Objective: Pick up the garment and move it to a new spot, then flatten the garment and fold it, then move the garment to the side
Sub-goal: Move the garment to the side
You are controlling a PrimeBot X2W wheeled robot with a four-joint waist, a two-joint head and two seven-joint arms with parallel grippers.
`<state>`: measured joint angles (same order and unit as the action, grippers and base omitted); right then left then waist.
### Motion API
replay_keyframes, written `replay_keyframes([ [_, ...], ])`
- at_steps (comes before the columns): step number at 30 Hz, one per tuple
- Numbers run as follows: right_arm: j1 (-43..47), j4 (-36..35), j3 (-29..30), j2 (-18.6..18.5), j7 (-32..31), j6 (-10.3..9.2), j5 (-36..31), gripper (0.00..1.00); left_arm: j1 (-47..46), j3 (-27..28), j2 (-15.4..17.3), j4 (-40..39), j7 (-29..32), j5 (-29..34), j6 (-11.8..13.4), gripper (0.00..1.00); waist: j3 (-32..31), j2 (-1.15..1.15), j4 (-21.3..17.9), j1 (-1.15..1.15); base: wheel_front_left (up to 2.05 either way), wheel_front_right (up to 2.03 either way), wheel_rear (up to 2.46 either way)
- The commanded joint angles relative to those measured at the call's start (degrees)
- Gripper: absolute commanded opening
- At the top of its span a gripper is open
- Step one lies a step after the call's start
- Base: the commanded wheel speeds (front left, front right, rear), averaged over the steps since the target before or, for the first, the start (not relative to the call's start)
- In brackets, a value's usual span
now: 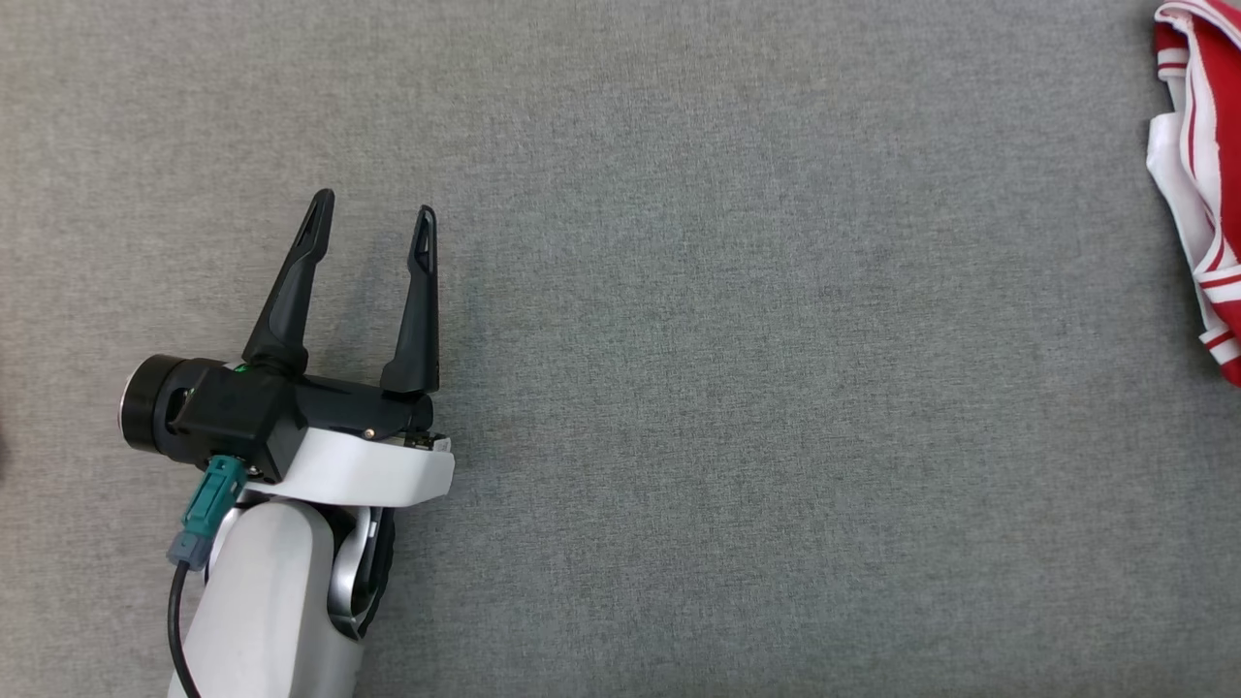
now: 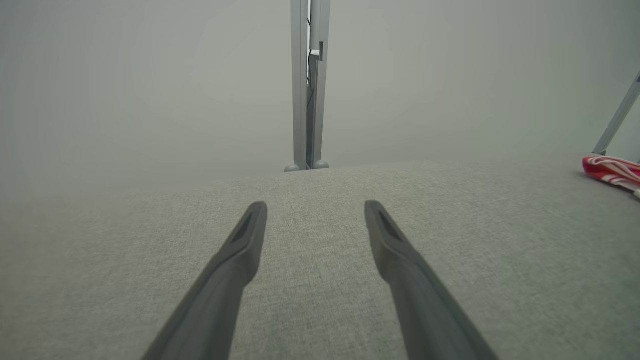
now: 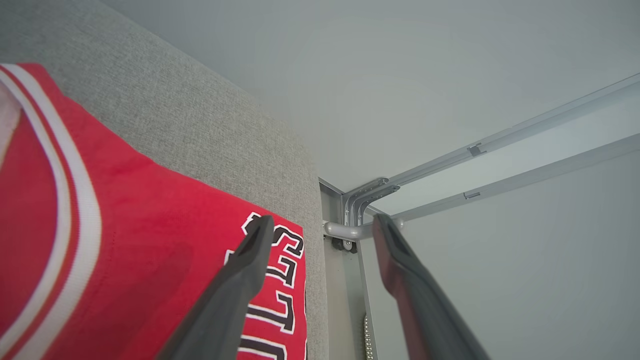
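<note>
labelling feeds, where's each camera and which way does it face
Head view: on the head, looking down at the grey woven fabric surface; left pincer and pale forearm show lower left.
Left wrist view: on that wrist, facing along its open fingers across the surface to a grey metal post.
Right wrist view: on that wrist, right pincer open, facing past the surface's edge.
Shared: all three catch the red-and-white jersey garment.

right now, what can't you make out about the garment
Head view: the garment is mostly cut off by the right edge, so its fold and full shape are unknown.
Right wrist view: the lettering is partly hidden by one finger of the right gripper and by the bottom edge.
Left wrist view: the garment is a small strip cut by the right edge.
</note>
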<state>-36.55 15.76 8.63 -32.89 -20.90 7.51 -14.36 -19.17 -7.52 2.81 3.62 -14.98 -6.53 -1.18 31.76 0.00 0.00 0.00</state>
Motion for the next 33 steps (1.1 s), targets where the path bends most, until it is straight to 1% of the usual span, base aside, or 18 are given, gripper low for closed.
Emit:
replay_keyframes([
  [1, -0.93, -0.88, -0.48, 0.19, 0.55, -0.03, 0.58, 1.0, 0.38, -0.04, 0.2, 0.02, -0.18, -0.29, 0.26, 1.0, -0.88, 0.0, 0.25, 0.0, 0.0, 0.0, 0.0],
  [6, -1.6, -3.87, -2.91, 3.05, 3.32, -0.03, 1.51, 1.0, 1.16, -0.11, 0.19, 0.01, -0.18, -1.07, 0.92, 1.0, -4.02, 0.0, 0.47, 0.0, 0.0, 0.0, 0.0],
  [9, -1.45, -5.26, -5.08, 5.72, 6.07, -0.02, 2.51, 1.0, 1.57, 0.03, 0.17, -0.11, -0.18, -1.24, 1.3, 1.0, -6.39, 0.0, 0.44, 0.0, 0.0, 0.0, 0.0],
  [14, -0.25, -6.37, -8.04, 11.16, 11.99, -0.02, 5.8, 1.0, 3.05, 0.87, 0.2, -0.39, -0.18, -1.53, 1.79, 1.0, -10.49, 0.0, 0.28, 0.0, 0.0, 0.0, 0.0],
  [19, 1.77, -5.29, -9.84, 17.17, 19.06, -0.02, 9.23, 1.0, 5.08, 1.53, 0.19, -0.37, -0.18, -1.69, 2.2, 1.0, -14.3, 0.0, 0.18, 0.0, 0.0, 0.0, 0.0],
  [22, 3.66, -4.82, -10.2, 20.67, 22.47, -0.02, 10.81, 1.0, 6.31, 1.88, 0.2, -0.39, -0.18, -1.73, 2.32, 1.0, -16.41, 0.0, 0.24, 0.0, 0.0, 0.0, 0.0],
  [27, 8.26, -4.62, -10.87, 25.45, 26.76, -0.02, 12.29, 1.0, 8.93, 2.54, 0.2, -0.27, -0.18, -2.8, 2.94, 1.0, -19.64, 0.0, 0.56, 0.0, 0.0, 0.0, 0.0],
  [29, 10.64, -4.84, -10.43, 26.85, 28.2, -0.02, 12.56, 1.0, 10.2, 2.46, 0.17, -0.07, -0.18, -4.22, 3.24, 1.0, -20.82, 0.0, 0.77, 0.0, 0.0, 0.0, 0.0],
  [33, 17.15, -5.18, -9.39, 29.04, 31.11, -0.02, 12.96, 1.0, 12.92, 1.3, 0.21, 0.26, -0.18, -4.73, 3.94, 1.0, -22.96, 0.0, 1.28, 0.0, 0.0, 0.0, 0.0],
])
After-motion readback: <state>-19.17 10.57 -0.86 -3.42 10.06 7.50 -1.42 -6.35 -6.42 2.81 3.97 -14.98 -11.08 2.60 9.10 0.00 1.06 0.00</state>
